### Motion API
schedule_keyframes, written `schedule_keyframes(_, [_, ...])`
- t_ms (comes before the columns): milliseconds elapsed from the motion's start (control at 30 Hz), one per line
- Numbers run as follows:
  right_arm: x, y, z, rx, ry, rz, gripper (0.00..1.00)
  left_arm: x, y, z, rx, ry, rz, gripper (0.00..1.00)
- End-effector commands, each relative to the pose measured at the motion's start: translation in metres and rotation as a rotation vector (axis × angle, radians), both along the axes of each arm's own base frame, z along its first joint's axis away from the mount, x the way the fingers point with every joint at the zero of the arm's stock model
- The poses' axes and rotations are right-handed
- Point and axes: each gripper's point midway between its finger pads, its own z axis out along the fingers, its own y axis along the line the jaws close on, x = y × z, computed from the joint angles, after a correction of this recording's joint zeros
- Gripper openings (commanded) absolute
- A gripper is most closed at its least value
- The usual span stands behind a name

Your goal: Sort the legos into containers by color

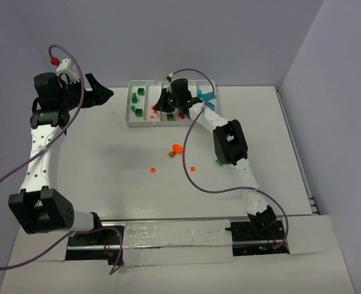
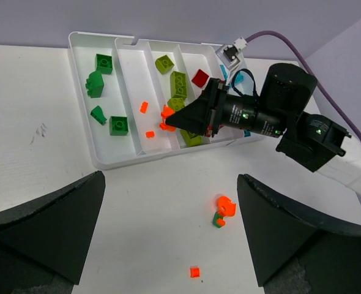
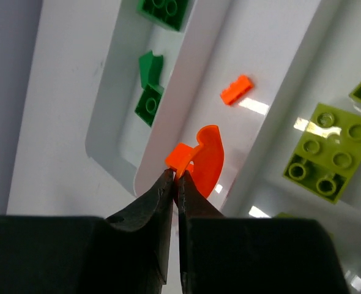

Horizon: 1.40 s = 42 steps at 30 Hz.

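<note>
Evidently the orange curved brick [image 3: 204, 160] was light, stiff and slick. The right gripper [image 3: 174, 179] pinched it tight by one thin edge only, so the hold looked liable to pivot. It hung over the white tray [image 2: 131, 159], above the second compartment, where small orange bits [image 2: 144, 107] lay. Dark green bricks [image 2: 110, 125] lay in the compartment on one side and lime bricks [image 2: 178, 82] on the other, the divider walls close by. The left gripper [image 2: 171, 184] hovered agape over the table, well apart from the tray, with loose orange pieces [image 2: 224, 207] far from it.
</note>
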Motion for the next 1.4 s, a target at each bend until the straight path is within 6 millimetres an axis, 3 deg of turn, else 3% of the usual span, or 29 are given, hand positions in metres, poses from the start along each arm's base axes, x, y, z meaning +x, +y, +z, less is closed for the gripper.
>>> schedule_keyframes(0, [0.023, 0.012, 0.033, 0.096, -0.101, -0.027, 0.16, -0.002, -0.003, 0.012, -0.014, -0.041, -0.019, 0.99])
schedule_keyframes(133, [0.027, 0.011, 0.036, 0.100, -0.106, -0.036, 0.57, -0.003, -0.003, 0.007, -0.011, -0.034, -0.017, 0.99])
schedule_keyframes(233, [0.025, 0.012, 0.042, 0.096, -0.114, -0.029, 0.71, -0.003, -0.003, 0.005, -0.009, -0.029, -0.019, 0.99])
schedule_keyframes(400, [0.011, 0.008, 0.066, 0.084, -0.128, 0.011, 0.73, -0.006, -0.003, 0.003, -0.007, -0.033, -0.021, 0.99])
schedule_keyframes(433, [0.003, 0.005, 0.077, 0.073, -0.137, 0.030, 0.73, -0.007, -0.004, 0.002, -0.010, -0.034, -0.024, 0.99])
schedule_keyframes(467, [-0.004, 0.001, 0.103, 0.073, -0.170, 0.041, 0.73, -0.008, -0.005, 0.002, -0.015, -0.040, -0.028, 0.99])
schedule_keyframes(533, [-0.023, -0.013, 0.131, 0.022, -0.211, 0.070, 0.72, -0.010, -0.005, 0.001, -0.019, -0.050, -0.028, 0.99])
schedule_keyframes(600, [-0.049, -0.038, 0.134, -0.094, -0.225, 0.104, 0.71, -0.015, -0.006, -0.001, -0.020, -0.057, -0.030, 0.99])
schedule_keyframes(633, [-0.066, -0.056, 0.161, -0.136, -0.272, 0.095, 0.70, -0.017, -0.006, -0.002, -0.015, -0.063, -0.033, 0.99])
schedule_keyframes(667, [-0.076, -0.064, 0.138, -0.196, -0.237, 0.120, 0.70, -0.019, -0.007, -0.002, -0.014, -0.068, -0.033, 0.99])
schedule_keyframes(733, [-0.119, -0.113, 0.133, -0.358, -0.221, 0.110, 0.70, -0.023, -0.006, -0.007, 0.009, -0.077, -0.035, 0.99])
schedule_keyframes(800, [-0.140, -0.144, 0.134, -0.451, -0.240, 0.104, 0.69, -0.024, -0.006, -0.011, 0.023, -0.071, -0.034, 0.99])
schedule_keyframes(833, [-0.162, -0.167, 0.131, -0.524, -0.233, 0.125, 0.69, -0.026, -0.005, -0.014, 0.035, -0.072, -0.035, 0.99])
schedule_keyframes(867, [-0.180, -0.194, 0.103, -0.610, -0.152, 0.119, 0.68, -0.027, -0.004, -0.019, 0.040, -0.066, -0.031, 0.99])
schedule_keyframes(900, [-0.192, -0.211, 0.102, -0.651, -0.139, 0.112, 0.65, -0.028, -0.004, -0.024, 0.044, -0.060, -0.031, 0.99])
schedule_keyframes(933, [-0.209, -0.227, 0.083, -0.690, -0.064, 0.125, 0.63, -0.029, -0.005, -0.025, 0.044, -0.061, -0.034, 0.99])
schedule_keyframes(1033, [-0.242, -0.262, 0.055, -0.769, 0.052, 0.139, 0.52, -0.031, -0.008, -0.028, 0.041, -0.060, -0.045, 0.99])
schedule_keyframes(1133, [-0.258, -0.279, 0.042, -0.827, 0.090, 0.148, 0.47, -0.032, -0.010, -0.029, 0.040, -0.056, -0.055, 0.99])
schedule_keyframes(1267, [-0.281, -0.293, 0.005, -0.886, 0.189, 0.182, 0.43, -0.032, -0.010, -0.033, 0.044, -0.050, -0.050, 0.99])
schedule_keyframes(1367, [-0.276, -0.300, -0.014, -0.933, 0.204, 0.158, 0.42, -0.033, -0.011, -0.033, 0.040, -0.049, -0.052, 0.99])
